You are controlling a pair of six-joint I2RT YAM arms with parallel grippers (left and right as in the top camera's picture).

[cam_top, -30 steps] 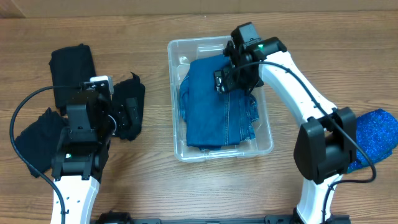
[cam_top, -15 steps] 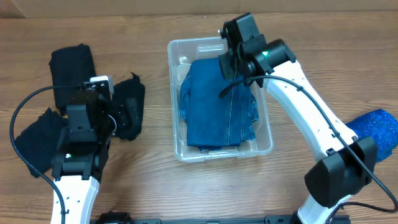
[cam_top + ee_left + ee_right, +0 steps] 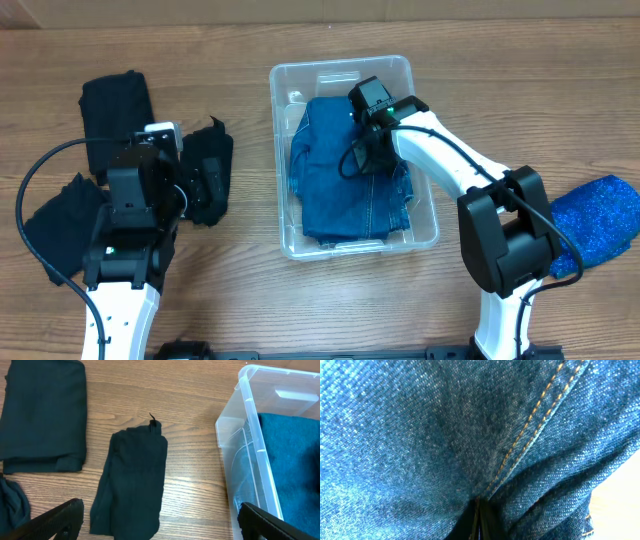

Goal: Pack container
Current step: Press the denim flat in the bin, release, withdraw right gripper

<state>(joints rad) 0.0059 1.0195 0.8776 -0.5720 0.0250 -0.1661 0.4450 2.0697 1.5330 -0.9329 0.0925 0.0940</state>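
The container [image 3: 340,66] is a clear plastic bin at the table's middle, with folded blue jeans [image 3: 335,195] filling it. My right gripper [image 3: 357,160] is down on the jeans near their right side. In the right wrist view its fingertips [image 3: 477,520] are shut together and pushed into the denim [image 3: 420,425] beside an orange-stitched seam. My left gripper [image 3: 160,525] stands wide open high over a small black cloth [image 3: 132,480], just left of the container's wall [image 3: 247,435]. Nothing is between its fingers.
A larger folded black garment [image 3: 115,105] lies at the far left, and another dark cloth [image 3: 55,225] lies under the left arm. A sparkly blue fabric bundle [image 3: 595,220] sits at the right edge behind the right arm.
The right gripper has shut. It rose toward the container's back edge, then came down onto the jeans. The left arm has not moved.
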